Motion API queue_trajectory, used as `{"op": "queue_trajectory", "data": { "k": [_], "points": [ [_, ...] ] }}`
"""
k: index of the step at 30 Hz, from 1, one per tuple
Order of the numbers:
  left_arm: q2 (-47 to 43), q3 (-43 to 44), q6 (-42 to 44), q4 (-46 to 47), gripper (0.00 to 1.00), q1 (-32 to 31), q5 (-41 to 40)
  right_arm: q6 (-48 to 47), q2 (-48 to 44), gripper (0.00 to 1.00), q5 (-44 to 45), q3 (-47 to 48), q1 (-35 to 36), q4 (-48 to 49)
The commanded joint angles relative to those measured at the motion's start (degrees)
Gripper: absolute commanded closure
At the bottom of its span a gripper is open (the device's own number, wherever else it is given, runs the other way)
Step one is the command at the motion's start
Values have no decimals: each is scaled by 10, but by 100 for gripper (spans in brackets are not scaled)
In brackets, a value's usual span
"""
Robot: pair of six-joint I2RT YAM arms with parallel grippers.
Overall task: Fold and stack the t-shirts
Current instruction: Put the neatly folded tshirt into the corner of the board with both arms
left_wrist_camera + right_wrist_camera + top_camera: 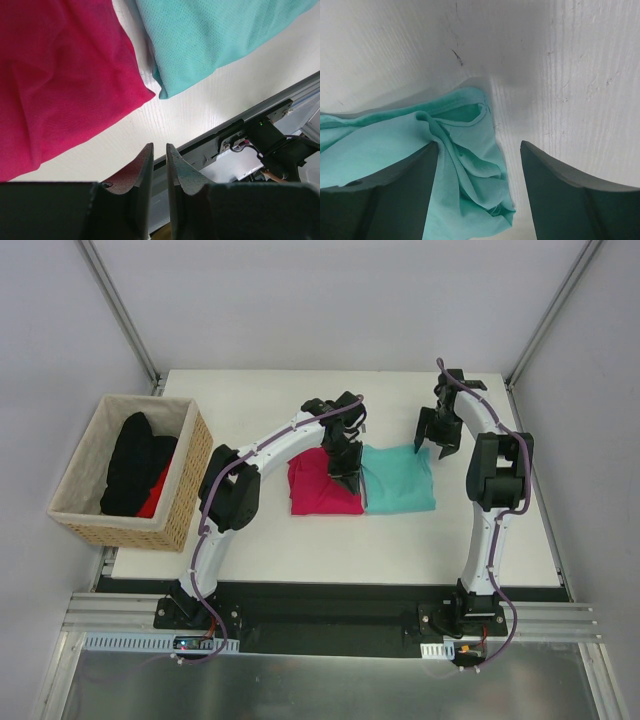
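Landmark for these notes: the teal t-shirt (400, 480), lying flat near the middle of the desk (300, 540) in a rough rectangle.

Well left of the teal t-shirt, at the desk's left edge, we note a wicker basket (185, 495). It holds a heap of black cloth (135, 460) with a bit of red cloth (155, 502) showing under it.

The left arm (235, 500) arcs up from the near edge toward the teal t-shirt's left side.

Just left of the teal t-shirt lies the crimson-pink t-shirt (315, 490), also flat and roughly square. From above we read the two as edge to edge. The left wrist view shows a thin strip of bare desk between their facing edges. They lie side by side, not stacked.

We place the left fingers (145, 167) just left of the teal t-shirt, over the pink one's right edge. They are almost closed, with only a thin slit between them and nothing in it. No cloth is at their tips.

The right fingers (415, 180) are at the teal t-shirt's far right corner. They are spread wide, one on either side of a rumpled corner with a curled hem, and nothing is pinched. We cannot tell whether the tips touch the desk.

The right arm (495, 490) stands right of the teal t-shirt.
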Motion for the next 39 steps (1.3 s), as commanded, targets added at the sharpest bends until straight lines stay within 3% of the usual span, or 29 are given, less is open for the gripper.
{"op": "queue_trajectory", "data": {
  "k": [1,9,20,24,28,34,39],
  "points": [
    [-15,17,-1,-21,85,1,-6,0,-11,30,-2,13,-3,-2],
    [-23,5,0,-24,85,4,-11,3,6,30,-9,15,-3,-1],
    [-30,-17,-6,-24,85,4,-11,4,29,45,-26,30,-2,-2],
    [-29,-16,-7,-24,85,4,-9,4,33,58,-31,32,-4,-4],
    [-25,-8,-8,-24,85,4,-7,4,36,83,-32,33,-4,-6],
    [-24,2,-10,-24,85,4,0,5,39,98,-31,35,-7,-10],
    [-21,8,-12,-24,85,-1,4,4,41,99,-32,36,-8,-12]
  ]
}}
